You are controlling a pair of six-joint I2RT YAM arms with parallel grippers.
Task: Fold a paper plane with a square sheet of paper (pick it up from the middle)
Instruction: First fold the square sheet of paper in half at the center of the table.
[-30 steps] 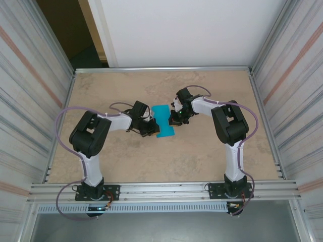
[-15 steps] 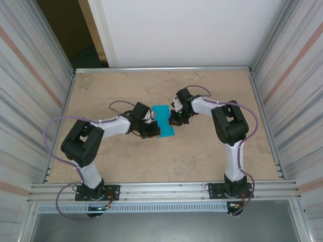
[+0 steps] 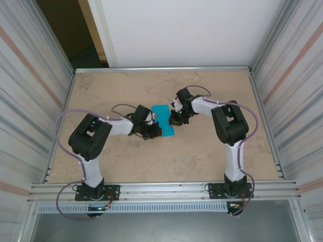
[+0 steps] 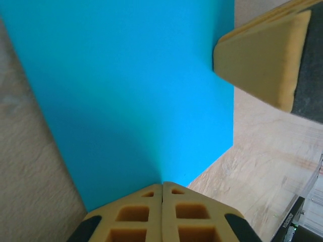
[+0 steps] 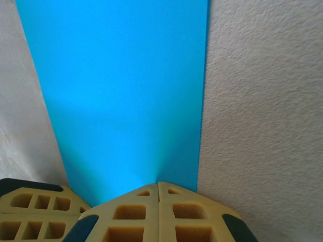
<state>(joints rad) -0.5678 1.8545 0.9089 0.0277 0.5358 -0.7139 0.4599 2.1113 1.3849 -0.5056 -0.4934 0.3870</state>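
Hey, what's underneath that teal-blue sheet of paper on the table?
The teal-blue folded paper sheet lies on the mottled beige tabletop, which shows beside it. Anything directly beneath is covered. On top, the left arm's yellow foam fingers and the right arm's fingers meet its edges.

Beige tabletop [image 3: 166,161], pale striped side walls [image 3: 30,101], white backdrop [image 3: 192,30]

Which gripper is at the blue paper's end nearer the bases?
The left gripper, at the near left edge of the paper; the right gripper sits farther back, on its right edge.
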